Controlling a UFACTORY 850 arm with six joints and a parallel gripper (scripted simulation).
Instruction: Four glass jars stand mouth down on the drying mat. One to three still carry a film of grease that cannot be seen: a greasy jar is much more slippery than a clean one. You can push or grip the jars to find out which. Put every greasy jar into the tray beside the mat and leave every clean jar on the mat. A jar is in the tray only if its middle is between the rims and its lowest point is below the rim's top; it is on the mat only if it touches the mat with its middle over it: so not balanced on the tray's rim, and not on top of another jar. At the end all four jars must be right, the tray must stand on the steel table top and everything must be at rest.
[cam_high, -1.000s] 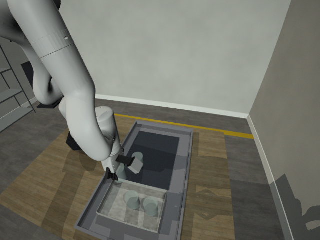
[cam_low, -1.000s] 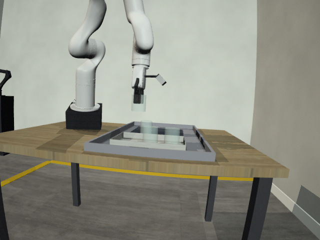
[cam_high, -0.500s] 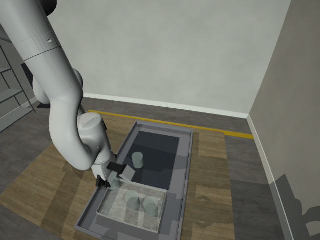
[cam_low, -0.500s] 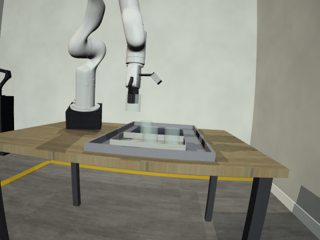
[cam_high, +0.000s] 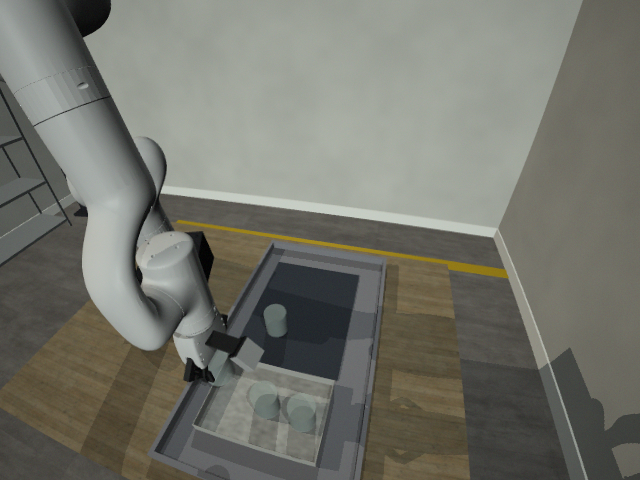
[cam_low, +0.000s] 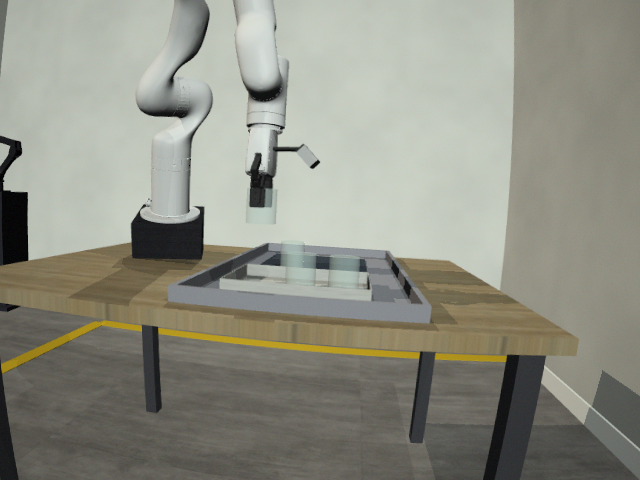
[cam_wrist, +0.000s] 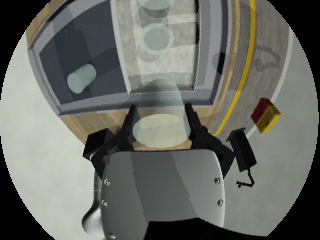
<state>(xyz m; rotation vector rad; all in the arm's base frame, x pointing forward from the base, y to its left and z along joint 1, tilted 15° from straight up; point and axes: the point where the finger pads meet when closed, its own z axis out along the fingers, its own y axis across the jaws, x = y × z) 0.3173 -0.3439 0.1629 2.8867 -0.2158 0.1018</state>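
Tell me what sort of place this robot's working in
Possibly a workshop or robot lab: there's a wooden-topped table, open metal shelving and yellow floor tape.

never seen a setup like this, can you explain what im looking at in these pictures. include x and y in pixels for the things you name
A jointed white robot arm (cam_high: 118, 155) (cam_low: 258, 56) is bolted beside a shallow grey surround. One picture looks down from above, one from the side, and one from the wrist, past the tool (cam_high: 214, 369) (cam_low: 261, 198) (cam_wrist: 161, 111). Within the surround, one glass jar (cam_high: 275, 321) (cam_wrist: 81, 78) stands on a dark mat (cam_high: 310, 289) (cam_wrist: 80, 37); two more stand in a pale tray (cam_high: 258, 442) (cam_low: 297, 292) (cam_wrist: 162, 91). The tool grips a fourth jar (cam_low: 261, 215) (cam_wrist: 162, 131) in the air.
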